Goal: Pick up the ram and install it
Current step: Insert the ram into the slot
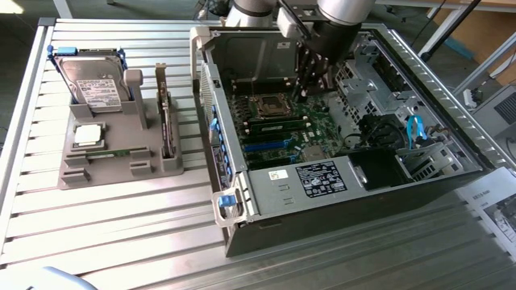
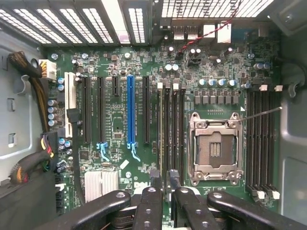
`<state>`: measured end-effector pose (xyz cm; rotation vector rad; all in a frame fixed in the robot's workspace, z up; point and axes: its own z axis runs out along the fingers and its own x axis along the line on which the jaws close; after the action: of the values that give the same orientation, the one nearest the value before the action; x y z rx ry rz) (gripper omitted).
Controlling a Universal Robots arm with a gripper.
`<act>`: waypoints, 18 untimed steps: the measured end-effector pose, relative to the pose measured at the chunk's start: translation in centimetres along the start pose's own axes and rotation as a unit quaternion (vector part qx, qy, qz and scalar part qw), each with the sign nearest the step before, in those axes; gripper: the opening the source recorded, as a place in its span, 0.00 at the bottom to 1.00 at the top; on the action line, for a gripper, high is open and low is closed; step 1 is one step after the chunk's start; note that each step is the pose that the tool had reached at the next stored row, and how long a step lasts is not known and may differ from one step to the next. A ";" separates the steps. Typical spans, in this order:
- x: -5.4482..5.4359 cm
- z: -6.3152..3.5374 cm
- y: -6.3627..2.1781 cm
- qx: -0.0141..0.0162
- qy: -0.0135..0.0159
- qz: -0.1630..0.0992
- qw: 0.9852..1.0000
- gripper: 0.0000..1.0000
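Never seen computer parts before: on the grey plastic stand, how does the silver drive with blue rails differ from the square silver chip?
The silver drive with blue rails is much larger and oblong; the square silver chip is small. The drive stands propped on edge, the chip lies flat. Both are silver-topped and sit in the grey plastic stand.

Outside computer case (image 1: 363, 229): one hard drive (image 1: 93, 81), one processor chip (image 1: 87, 135), one expansion card (image 1: 165, 121), one ram (image 1: 109, 154); inside: one ram (image 1: 274, 127).
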<state>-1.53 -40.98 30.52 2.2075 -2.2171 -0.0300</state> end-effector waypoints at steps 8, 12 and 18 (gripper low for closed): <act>0.0 -0.71 0.01 0.000 0.000 0.000 1.000 0.19; 0.0 -0.99 0.01 0.000 0.000 0.000 1.000 0.19; 0.0 -1.36 -0.01 0.000 0.000 0.000 1.000 0.19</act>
<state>-1.48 -40.98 31.87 2.2074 -2.2171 -0.0301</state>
